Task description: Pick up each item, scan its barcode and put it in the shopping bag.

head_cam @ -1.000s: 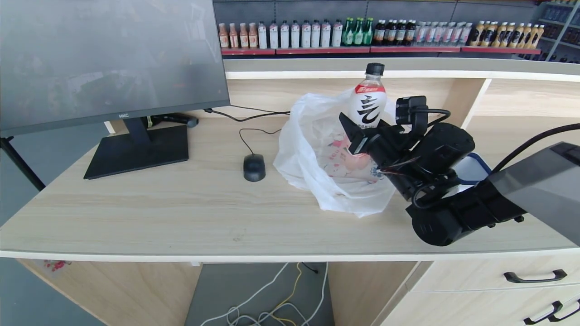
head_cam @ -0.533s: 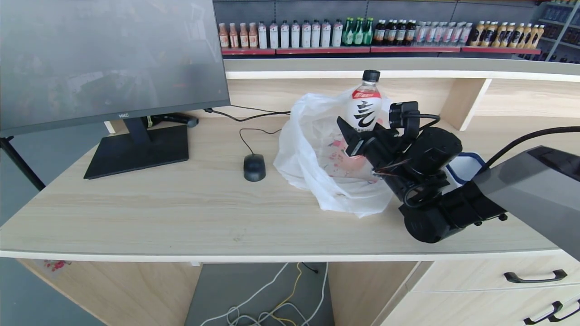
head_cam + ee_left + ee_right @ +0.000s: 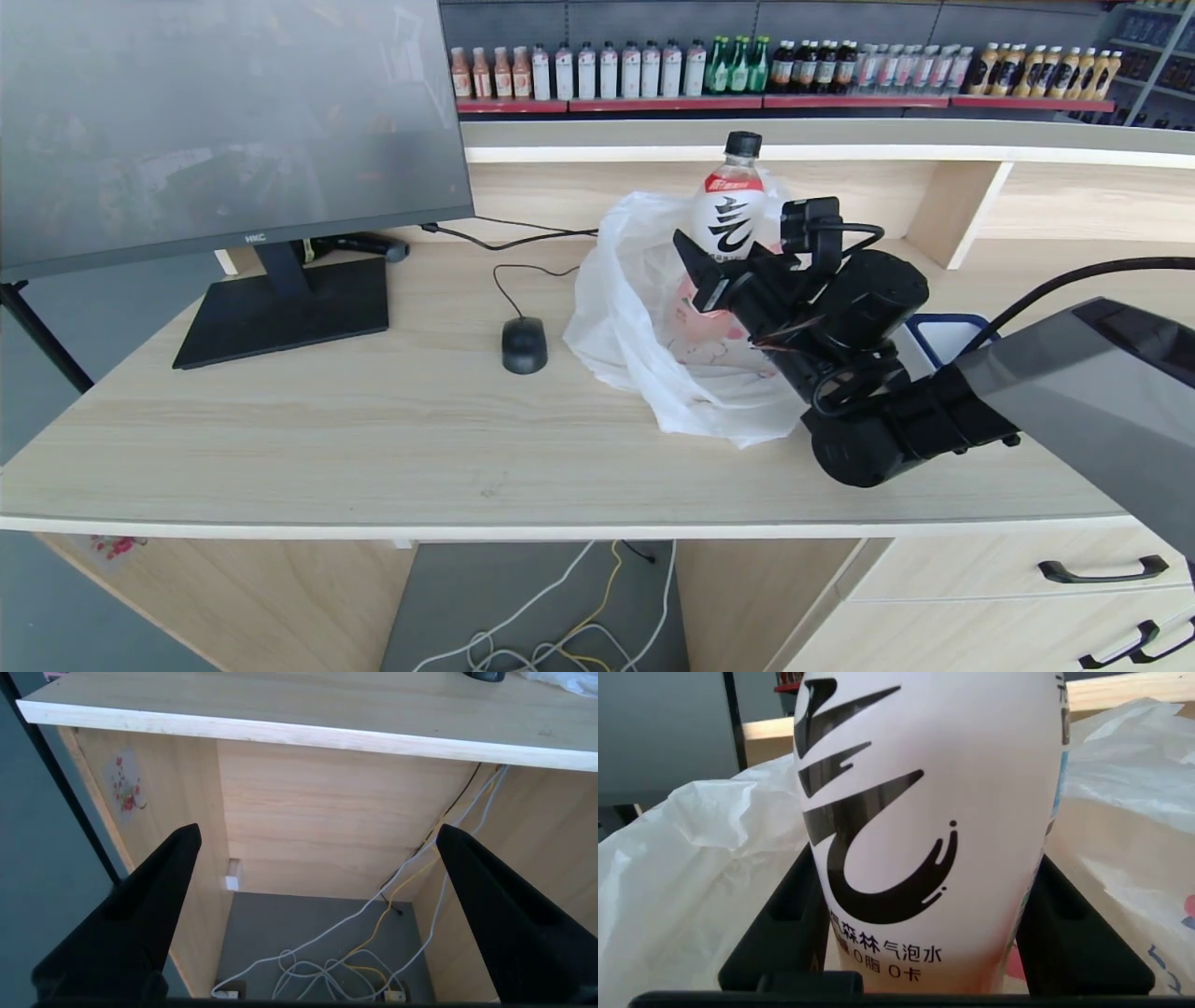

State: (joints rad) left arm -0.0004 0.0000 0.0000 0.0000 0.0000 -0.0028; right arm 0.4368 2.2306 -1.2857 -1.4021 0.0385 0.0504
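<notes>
Presently, in the upper centre of the head view, the right gripper (image 3: pixel 724 280) pinches a black-capped white drink bottle (image 3: pixel 730 219) low on its body. It holds the bottle upright over the mouth of the white plastic shopping bag (image 3: pixel 625 308) on the wooden counter (image 3: pixel 373 420). The step in hand appears to be bagging. The bottle should go straight down through the opening, clear of the rim, and be released only once its base rests inside. The left gripper (image 3: pixel 318 833) hangs below the counter edge, jaws spread and holding nothing.
</notes>
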